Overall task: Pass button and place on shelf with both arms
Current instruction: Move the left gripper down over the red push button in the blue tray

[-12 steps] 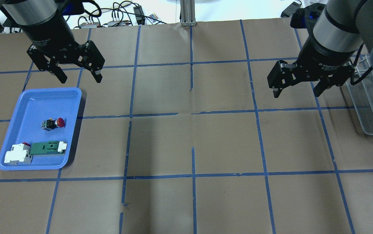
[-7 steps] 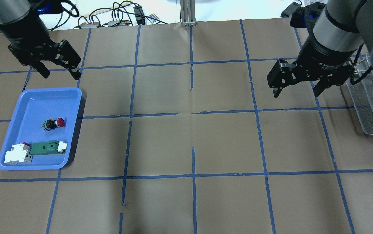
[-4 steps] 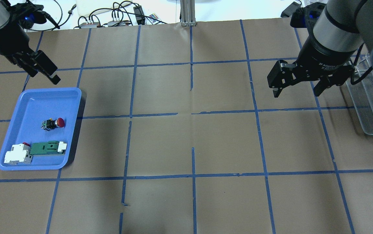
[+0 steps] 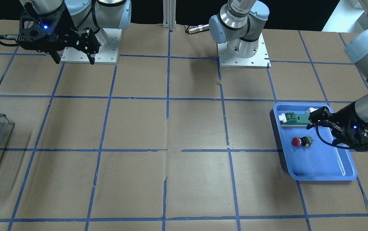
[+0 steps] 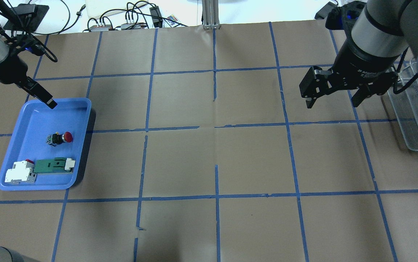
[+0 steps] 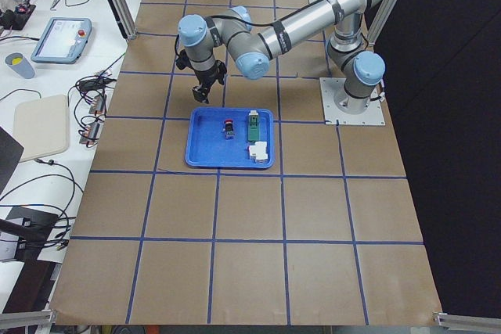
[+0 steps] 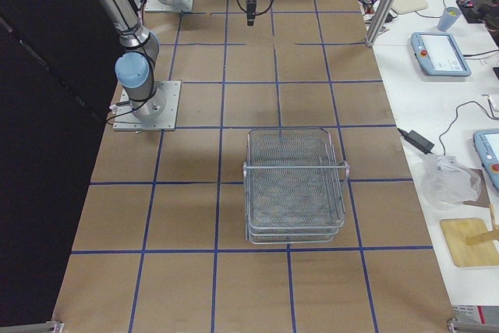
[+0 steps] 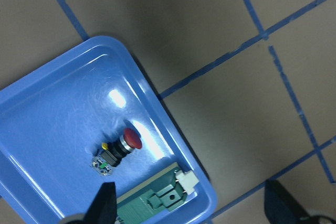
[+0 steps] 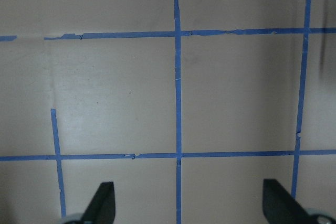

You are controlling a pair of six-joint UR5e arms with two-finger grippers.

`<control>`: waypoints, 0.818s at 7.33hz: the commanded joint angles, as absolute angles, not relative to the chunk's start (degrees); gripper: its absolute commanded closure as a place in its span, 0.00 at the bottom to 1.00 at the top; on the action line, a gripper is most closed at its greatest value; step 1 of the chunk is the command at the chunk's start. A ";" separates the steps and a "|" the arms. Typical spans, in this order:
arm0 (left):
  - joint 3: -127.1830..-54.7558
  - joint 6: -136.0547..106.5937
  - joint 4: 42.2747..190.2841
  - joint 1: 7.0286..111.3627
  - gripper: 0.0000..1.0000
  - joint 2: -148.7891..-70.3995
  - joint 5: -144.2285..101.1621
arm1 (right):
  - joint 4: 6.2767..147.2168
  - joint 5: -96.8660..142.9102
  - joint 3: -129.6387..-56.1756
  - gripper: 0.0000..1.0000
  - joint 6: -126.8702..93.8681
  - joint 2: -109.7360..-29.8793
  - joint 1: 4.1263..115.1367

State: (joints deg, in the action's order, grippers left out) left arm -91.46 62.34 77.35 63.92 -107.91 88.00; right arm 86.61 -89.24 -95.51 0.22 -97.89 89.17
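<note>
The red-headed button [image 5: 60, 138] lies on its side in the blue tray [image 5: 38, 116], head toward the table's middle. It also shows in the front view [image 4: 301, 141] and the left wrist view [image 8: 119, 148]. My left gripper [image 5: 48, 103] hangs above the tray's far rim, apart from the button. It is open and empty, with its fingers wide apart in the wrist view [image 8: 191, 208]. My right gripper [image 5: 332, 104] is open and empty above bare table, just left of the wire-mesh shelf [image 5: 416, 120]. The shelf also shows in the right side view [image 7: 295, 185].
A green-and-white flat block [image 5: 54, 165] and a white-and-red blocky part [image 5: 20, 172] lie at the tray's near end. Cables and boxes lie beyond the table's far edge. Blue tape lines grid the brown table.
My left gripper has swung left and come down toward the tray's far rim, turning so it shows edge-on. The right arm, button and tray have not moved.
</note>
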 commanded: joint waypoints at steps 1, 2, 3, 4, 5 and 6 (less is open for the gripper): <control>-93.08 78.04 74.79 61.01 0.00 -109.51 87.98 | 86.40 -88.77 -95.62 0.00 0.44 -98.00 89.21; -93.77 84.75 74.62 58.39 0.00 -110.12 87.37 | 87.01 -85.64 -95.71 0.00 2.53 -97.82 89.21; -95.17 92.91 74.01 56.53 0.00 -110.74 86.23 | 87.01 -85.17 -95.97 0.00 10.29 -97.47 89.21; -96.84 103.78 70.70 54.51 0.00 -110.83 83.35 | 87.19 -84.99 -95.98 0.00 16.72 -97.82 89.21; -99.38 112.67 68.40 51.19 0.00 -111.44 79.06 | 87.27 -84.90 -95.98 0.00 20.27 -98.43 89.12; -102.36 116.85 67.94 48.80 0.00 -112.23 73.10 | 87.28 -84.55 -95.98 0.00 25.00 -99.39 89.12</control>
